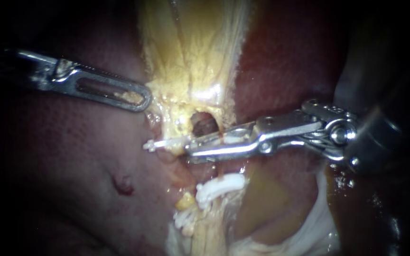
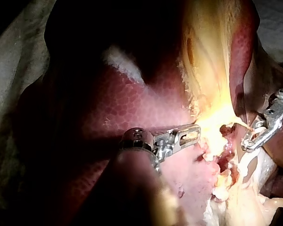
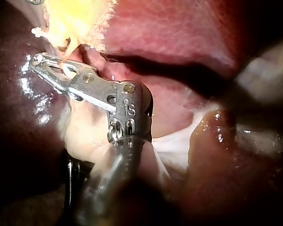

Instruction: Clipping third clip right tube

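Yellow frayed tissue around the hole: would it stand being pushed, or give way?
Likely floppy: the yellow frayed tissue has ragged, stringy edges. Probably fragile too, since it thins to strands beside the dark oval hole. Its wet shine suggests it is slippery.

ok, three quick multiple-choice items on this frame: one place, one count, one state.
1. The right instrument's white clip lies: A) just below the hole in the yellow tissue B) clear of all tissue C) at the view's lower edge.
2. Placed clips below it: A) none B) two C) five.
3. The left instrument: A) hangs free B) carries a clip C) grips the yellow tissue.
Key: A, the clip lies under the hole; B, two white ones show; C, its tip bites that tissue.
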{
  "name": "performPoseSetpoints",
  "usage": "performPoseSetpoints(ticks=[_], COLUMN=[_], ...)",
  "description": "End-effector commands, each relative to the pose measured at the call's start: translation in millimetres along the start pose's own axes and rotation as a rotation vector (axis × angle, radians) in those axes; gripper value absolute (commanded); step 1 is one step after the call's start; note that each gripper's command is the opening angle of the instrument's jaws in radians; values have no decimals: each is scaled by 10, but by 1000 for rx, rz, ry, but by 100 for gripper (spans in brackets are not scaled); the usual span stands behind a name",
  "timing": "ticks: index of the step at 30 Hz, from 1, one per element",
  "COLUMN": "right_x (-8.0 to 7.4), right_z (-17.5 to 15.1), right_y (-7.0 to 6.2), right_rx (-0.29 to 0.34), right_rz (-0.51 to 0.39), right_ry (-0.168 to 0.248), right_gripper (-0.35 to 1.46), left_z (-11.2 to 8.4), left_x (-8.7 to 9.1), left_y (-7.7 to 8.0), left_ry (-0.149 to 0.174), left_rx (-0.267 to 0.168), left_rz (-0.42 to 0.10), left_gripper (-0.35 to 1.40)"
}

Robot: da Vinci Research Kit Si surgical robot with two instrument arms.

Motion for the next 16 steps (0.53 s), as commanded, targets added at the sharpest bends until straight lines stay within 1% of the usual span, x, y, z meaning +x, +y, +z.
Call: performPoseSetpoints(ticks=[1, 16], right_x=[-2, -5], right_z=[1, -2], right_y=[1, 7], right_rx=[2, 0], right_rz=[0, -1], right_ry=[-2, -5], right_gripper=[-35, -35], left_z=[0, 0], left_x=[0, 0], left_y=[0, 0], left_ry=[0, 0], left_rx=[0, 0], left_rz=[0, 0], left_gripper=[-35, -35])
